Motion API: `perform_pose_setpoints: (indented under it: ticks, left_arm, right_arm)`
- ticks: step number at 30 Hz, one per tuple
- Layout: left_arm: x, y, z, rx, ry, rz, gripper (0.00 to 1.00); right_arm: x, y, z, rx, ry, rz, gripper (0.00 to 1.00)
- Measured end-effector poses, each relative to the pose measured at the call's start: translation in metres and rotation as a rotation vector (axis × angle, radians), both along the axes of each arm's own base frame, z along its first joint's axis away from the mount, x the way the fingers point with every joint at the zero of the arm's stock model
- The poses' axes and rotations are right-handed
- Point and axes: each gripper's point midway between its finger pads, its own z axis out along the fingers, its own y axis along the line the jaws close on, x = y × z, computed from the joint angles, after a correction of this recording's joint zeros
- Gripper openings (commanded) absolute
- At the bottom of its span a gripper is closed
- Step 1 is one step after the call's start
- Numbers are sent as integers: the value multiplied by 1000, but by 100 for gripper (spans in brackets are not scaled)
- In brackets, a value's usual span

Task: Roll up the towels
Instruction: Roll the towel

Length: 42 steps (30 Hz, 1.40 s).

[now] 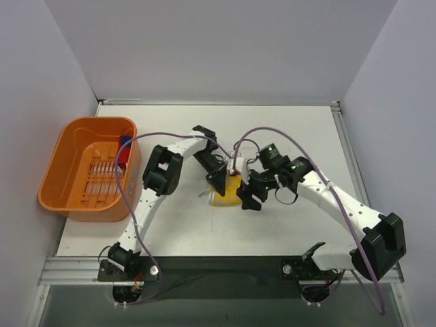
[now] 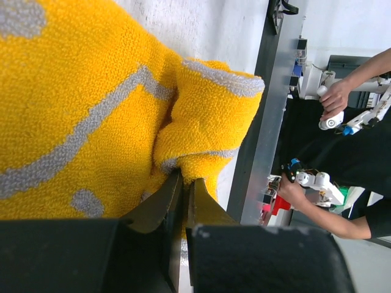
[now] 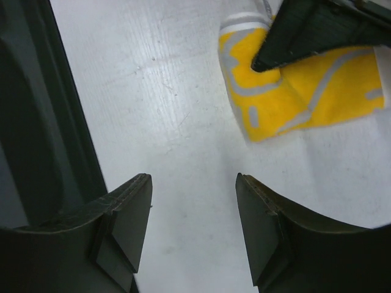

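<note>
arms (image 1: 338, 202): white, black joints | cables (image 1: 170, 134): purple (one each) | left end effector (image 2: 183, 181), right end effector (image 3: 193, 184): black

The worktop (image 1: 286, 136) is a flat, white, rectangular surface. A metal rail (image 1: 204, 267) runs along its near edge. In the right wrist view the surface (image 3: 183, 122) shows faint scratches.

Two items rest directly on the worktop:
- The orange tub (image 1: 88, 170) stands at the left edge.
- The yellow towel (image 1: 227, 194) lies near the centre, well apart from the tub. Its fabric (image 3: 317, 97) carries pale grey lines and is bunched into folds (image 2: 208, 116), not spread flat.
</note>
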Motion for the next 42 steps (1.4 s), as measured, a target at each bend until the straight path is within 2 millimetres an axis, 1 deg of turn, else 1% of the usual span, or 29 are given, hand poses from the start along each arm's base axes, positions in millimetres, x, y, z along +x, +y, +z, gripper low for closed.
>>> perform_pose_setpoints:
  ticks: [1, 3, 6, 9, 12, 15, 18, 21, 22, 24, 25, 26, 27, 28, 29, 31, 36, 39, 42]
  left_arm:
    - [0, 0, 0, 2, 3, 0, 9]
    - [0, 0, 0, 3, 5, 0, 10]
    - [0, 0, 0, 4, 8, 1, 11]
    - [0, 0, -1, 4, 9, 2, 13]
    - [-1, 0, -1, 5, 9, 2, 15]
    - [-1, 0, -1, 6, 11, 3, 18]
    - [-1, 0, -1, 9, 15, 5, 18]
    - [-2, 4, -1, 29, 39, 21, 21]
    - [-3, 5, -1, 38, 50, 28, 22]
    - [-5, 9, 0, 58, 74, 46, 25]
    - [-5, 11, 0, 67, 85, 57, 27]
    - [-6, 15, 0, 77, 95, 70, 32]
    - [-5, 19, 1, 89, 102, 86, 34]
    - [-3, 23, 1, 99, 101, 101, 36]
    - [-1, 27, 2, 106, 96, 118, 39]
    - [10, 35, 2, 117, 65, 151, 41]
    - [48, 49, 5, 99, -58, 233, 50]
    - [69, 59, 13, 76, -126, 284, 51]
    - [91, 72, 30, 53, -197, 340, 52]
  right_arm:
    - [-3, 7, -7, -31, -37, 46, 62]
    - [-2, 17, -21, -83, -112, 110, 63]
    - [10, 29, -42, -146, -206, 167, 63]
    - [26, 41, -61, -186, -261, 194, 63]
    - [39, 48, -81, -216, -281, 205, 60]
    - [44, 51, -95, -229, -272, 214, 56]
    - [43, 54, -105, -232, -252, 223, 49]
    - [44, 55, -111, -225, -234, 222, 34]
    - [44, 56, -112, -218, -224, 220, 23]
    - [43, 60, -113, -197, -196, 216, 17]
    - [43, 63, -113, -188, -180, 214, 10]
    - [43, 66, -113, -177, -165, 218, 6]
    - [43, 70, -113, -168, -150, 222, 1]
    - [44, 74, -113, -160, -137, 226, 0]
    - [45, 77, -113, -151, -126, 226, 0]
    - [48, 83, -113, -130, -108, 225, 0]
    - [53, 92, -115, -87, -57, 229, 0]
    - [55, 94, -115, -62, -34, 233, 0]
    - [55, 94, -116, -49, -19, 234, 0]
